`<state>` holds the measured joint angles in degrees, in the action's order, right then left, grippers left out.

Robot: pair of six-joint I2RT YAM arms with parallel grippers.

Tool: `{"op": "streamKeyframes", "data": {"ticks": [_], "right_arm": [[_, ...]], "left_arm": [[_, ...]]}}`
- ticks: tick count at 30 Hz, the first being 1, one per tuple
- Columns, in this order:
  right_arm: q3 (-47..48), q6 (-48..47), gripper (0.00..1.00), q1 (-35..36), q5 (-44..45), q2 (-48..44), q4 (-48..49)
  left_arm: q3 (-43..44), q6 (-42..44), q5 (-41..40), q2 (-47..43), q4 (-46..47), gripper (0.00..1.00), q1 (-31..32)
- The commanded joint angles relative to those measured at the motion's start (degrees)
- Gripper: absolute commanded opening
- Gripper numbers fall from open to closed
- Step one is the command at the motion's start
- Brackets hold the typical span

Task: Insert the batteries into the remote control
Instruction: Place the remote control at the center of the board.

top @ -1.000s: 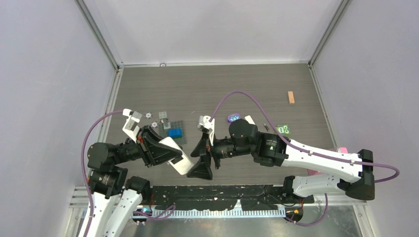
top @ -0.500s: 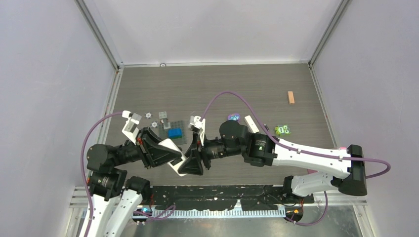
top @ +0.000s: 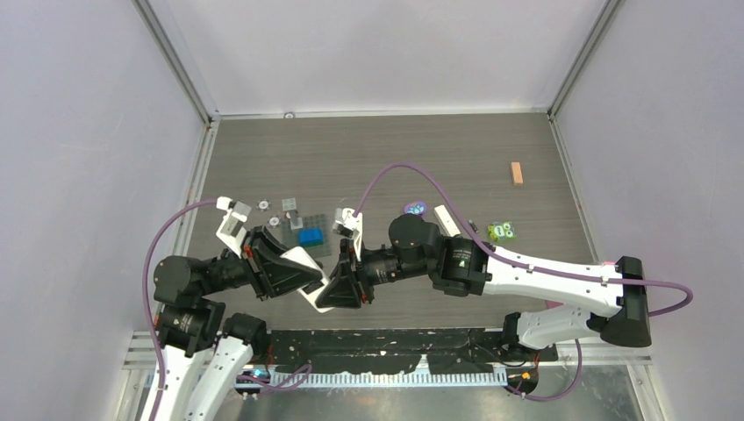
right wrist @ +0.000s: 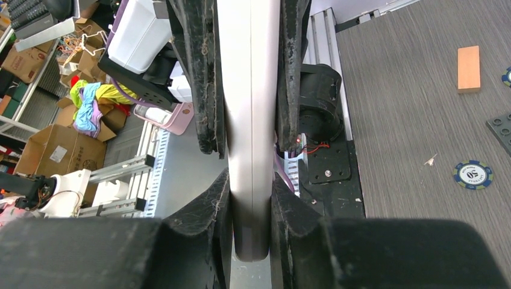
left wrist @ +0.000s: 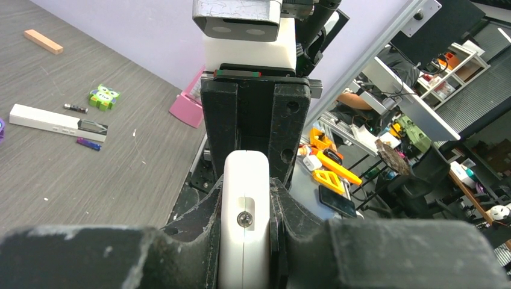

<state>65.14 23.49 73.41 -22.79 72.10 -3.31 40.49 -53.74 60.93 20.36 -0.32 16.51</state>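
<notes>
Left wrist view looks along the left gripper, whose jaws pinch the narrow edge of a white casing that has a seam and a screw on it. The right gripper faces it and pinches the same casing from the other end, its pads pressed on both flat faces. The casing hangs between the two arms, above the table, close to the near edge and left of centre.

The remote control lies flat on the table right of centre, roughly midway between the near and far edges. A blue-purple cell sits just beside its black end and a dark cell is near it. We cannot find the reddish-orange one.

We judge this to be a two-handed hold or hand-over of the casing, and we cannot tell how it serves the loading. To do it well, we should keep both grips square on the flat faces. Only one arm should lead any pull or twist. We should free one side only when the other grip is firm, because a slim, smooth slab will likely pivot or slide out.
</notes>
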Motion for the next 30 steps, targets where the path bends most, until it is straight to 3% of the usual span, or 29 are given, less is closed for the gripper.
{"op": "streamKeyframes", "data": {"ticks": [1, 3, 7, 12, 15, 22, 30], "right_arm": [[1.9, 0.0, 0.11, -0.4, 5.6, -0.6, 1.3], [1.5, 0.4, 0.07, -0.5, 7.7, -1.5, 1.2], [0.8, 0.7, 0.05, -1.3, 14.2, -4.2, -2.8], [-0.9, 0.3, 0.05, -6.3, 23.0, -7.8, -9.9], [-0.2, -2.1, 0.05, -9.6, 35.3, -5.8, -17.3], [6.6, -5.4, 0.05, -12.5, 58.1, 10.6, -24.2], [22.1, -11.2, 0.05, -17.8, 65.3, 33.5, -27.3]], "left_arm": [[1.7, -0.1, -0.4, -0.2, 0.5, 0.31, 0.3], [1.8, 1.2, -1.1, -0.8, -1.0, 0.62, 0.3], [3.4, 8.6, -8.0, -2.7, -12.6, 0.99, 0.3], [8.4, 17.8, -36.1, -2.4, -38.0, 1.0, 0.3], [8.9, 18.2, -46.4, -1.2, -45.6, 1.0, 0.3], [6.6, 14.8, -50.8, -3.7, -47.4, 1.0, 0.3], [6.3, 13.7, -49.4, -6.1, -47.6, 0.99, 0.3]]}}
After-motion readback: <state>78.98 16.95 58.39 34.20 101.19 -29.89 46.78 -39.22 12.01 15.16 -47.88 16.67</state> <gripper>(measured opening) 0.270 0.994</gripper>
